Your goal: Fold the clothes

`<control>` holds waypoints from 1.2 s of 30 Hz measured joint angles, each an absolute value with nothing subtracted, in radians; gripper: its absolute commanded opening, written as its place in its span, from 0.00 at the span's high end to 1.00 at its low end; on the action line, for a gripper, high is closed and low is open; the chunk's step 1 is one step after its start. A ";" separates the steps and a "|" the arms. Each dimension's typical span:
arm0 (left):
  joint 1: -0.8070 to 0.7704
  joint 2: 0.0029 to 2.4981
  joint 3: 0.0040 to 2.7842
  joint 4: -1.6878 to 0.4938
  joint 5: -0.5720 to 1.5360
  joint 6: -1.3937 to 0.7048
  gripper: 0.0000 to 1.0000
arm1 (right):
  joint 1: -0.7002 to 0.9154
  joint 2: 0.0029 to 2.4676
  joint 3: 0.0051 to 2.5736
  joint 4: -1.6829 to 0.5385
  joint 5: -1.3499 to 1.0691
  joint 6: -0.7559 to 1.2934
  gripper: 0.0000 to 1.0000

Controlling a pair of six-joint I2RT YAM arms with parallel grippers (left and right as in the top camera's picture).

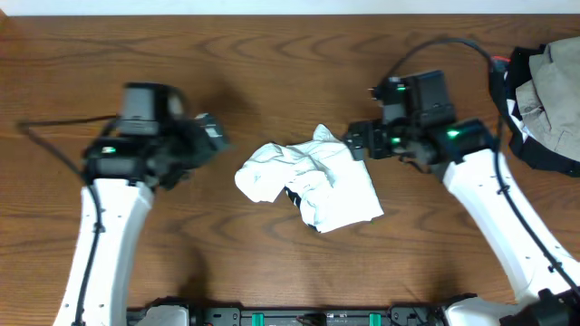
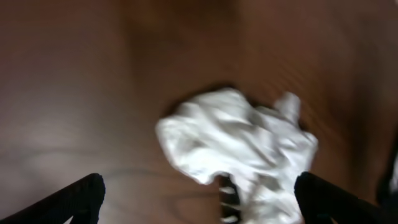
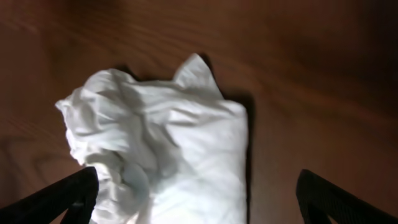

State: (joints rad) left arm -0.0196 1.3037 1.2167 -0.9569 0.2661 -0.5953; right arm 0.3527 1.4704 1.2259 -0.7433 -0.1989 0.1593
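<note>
The clothes are a crumpled white bundle in the middle of the wooden table, with a bit of black stripe showing at its lower edge. My left gripper is open and empty, raised to the left of the bundle. In the left wrist view the bundle lies ahead of the open fingers, blurred. My right gripper is open and empty at the bundle's upper right corner. In the right wrist view the bundle lies between and beyond the spread fingers.
A heap of dark and beige clothing lies at the table's right edge, behind the right arm. Cables loop from both grippers back along the arms.
</note>
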 measured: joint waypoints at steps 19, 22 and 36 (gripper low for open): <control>0.258 1.356 1.193 -1.039 0.289 -0.593 0.02 | 0.876 1.791 1.337 -0.612 0.289 -0.196 0.01; 0.283 1.387 1.193 -1.038 0.289 -0.578 0.02 | 0.941 1.849 1.342 -0.598 0.371 -0.255 0.01; 0.299 1.551 1.190 -1.024 0.289 -0.542 0.02 | 1.124 1.906 1.376 -0.673 0.487 -0.345 0.01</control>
State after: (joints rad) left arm 0.2985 1.5509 1.1896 -1.0241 0.2890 -0.5415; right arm 1.1244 1.9064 1.3762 -0.6731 0.4870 -0.3447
